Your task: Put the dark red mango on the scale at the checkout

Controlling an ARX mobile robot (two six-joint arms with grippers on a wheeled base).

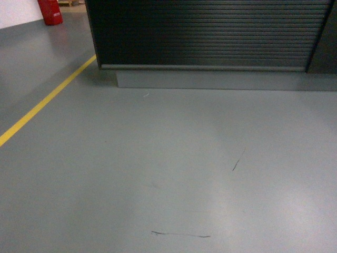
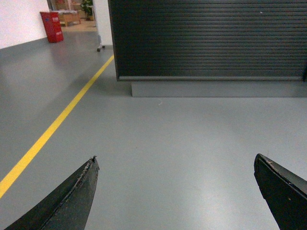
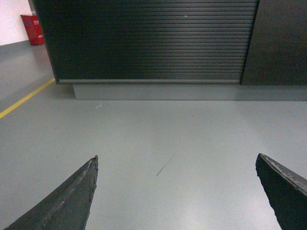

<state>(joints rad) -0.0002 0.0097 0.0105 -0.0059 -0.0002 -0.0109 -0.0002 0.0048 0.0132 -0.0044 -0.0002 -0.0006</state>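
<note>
Grey floor (image 1: 174, 179) fills the lower part of every view, marked by a few thin dark scuffs. On each wrist camera two black fingers frame the bottom corners with bare floor between them: the left end effector (image 2: 177, 191) stands spread wide and holds nothing, and the right end effector (image 3: 177, 191) is the same, wide apart and empty.

Ahead stands the checkout (image 1: 210, 31), its dark ribbed front sitting on a grey plinth. Only this front face shows; the flat top is above all three frames. So neither the dark red mango nor the scale can be seen anywhere, and I cannot tell where either one lies.

By my reading the step in hand is the approach on the wheeled base, with picking not yet begun. The next move calls for closing on the table and lifting the view or arms enough to bring its top into sight, so the fruit can be found.

A yellow line (image 1: 42, 105) runs along the floor on the left. The left wrist view alone shows a red cabinet (image 2: 52, 26) in full and a wheeled stand beyond the corner. The right wrist and head views show a plain dark panel (image 3: 280, 43) beside the ribbed section.
</note>
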